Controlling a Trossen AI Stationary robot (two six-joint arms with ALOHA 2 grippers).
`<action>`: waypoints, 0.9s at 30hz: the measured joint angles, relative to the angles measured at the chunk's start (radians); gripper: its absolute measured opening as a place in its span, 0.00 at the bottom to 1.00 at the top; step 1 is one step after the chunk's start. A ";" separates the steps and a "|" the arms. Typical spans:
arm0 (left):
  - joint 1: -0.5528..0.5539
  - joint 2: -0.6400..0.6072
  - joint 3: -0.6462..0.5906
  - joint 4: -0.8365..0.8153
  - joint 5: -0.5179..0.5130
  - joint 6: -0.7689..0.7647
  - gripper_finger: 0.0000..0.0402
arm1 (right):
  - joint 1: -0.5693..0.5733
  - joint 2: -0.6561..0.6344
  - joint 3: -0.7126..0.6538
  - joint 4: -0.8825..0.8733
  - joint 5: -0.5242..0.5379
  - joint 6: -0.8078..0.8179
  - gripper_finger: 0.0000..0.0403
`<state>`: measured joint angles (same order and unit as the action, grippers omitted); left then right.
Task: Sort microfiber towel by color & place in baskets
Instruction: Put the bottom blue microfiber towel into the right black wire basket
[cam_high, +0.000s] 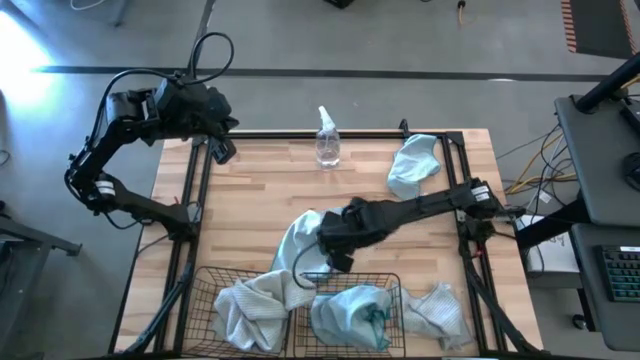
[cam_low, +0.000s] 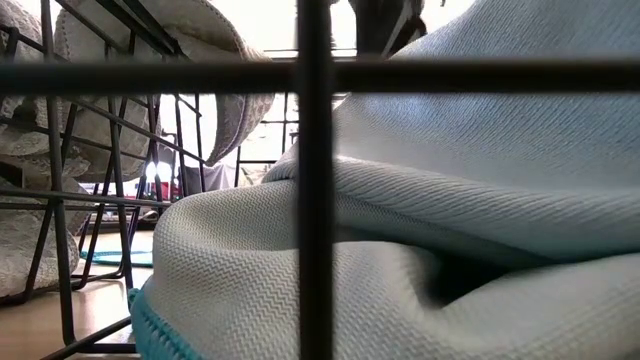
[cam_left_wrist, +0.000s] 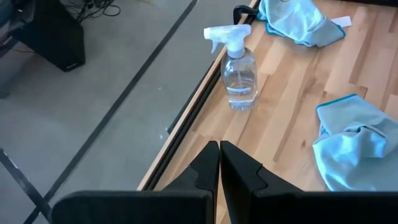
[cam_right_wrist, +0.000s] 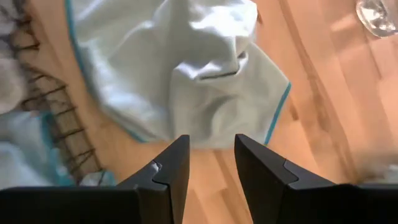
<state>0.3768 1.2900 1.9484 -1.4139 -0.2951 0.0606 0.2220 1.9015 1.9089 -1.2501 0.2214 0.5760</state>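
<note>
Right arm stretched from right desk edge toward centre, wrist angled down. Right gripper over desk middle, fingers spread apart, nothing between them. Left arm folded back beyond far-left desk corner, elbow out past edge. Left gripper at that corner, fingers pressed together, empty.

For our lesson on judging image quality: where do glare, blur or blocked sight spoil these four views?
High view: bright glare at the top-left floor. Low view: basket wire and a light blue towel fill the picture, with washed-out light behind. Right wrist view: the spray bottle at the corner is blurred. Left wrist view: evenly lit, clear.
</note>
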 joint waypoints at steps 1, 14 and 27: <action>0.000 0.000 0.000 0.000 0.000 0.005 0.00 | -0.014 0.000 -0.024 0.035 -0.016 -0.016 0.31; 0.000 0.001 0.000 0.001 -0.001 0.043 0.00 | -0.136 0.000 -0.200 0.325 -0.170 -0.145 0.38; 0.000 0.009 0.000 0.037 -0.001 0.086 0.00 | -0.217 0.000 -0.260 0.413 -0.230 -0.187 0.45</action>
<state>0.3771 1.2987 1.9484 -1.3766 -0.2962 0.1466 0.0053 1.9015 1.6486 -0.8375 -0.0086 0.3887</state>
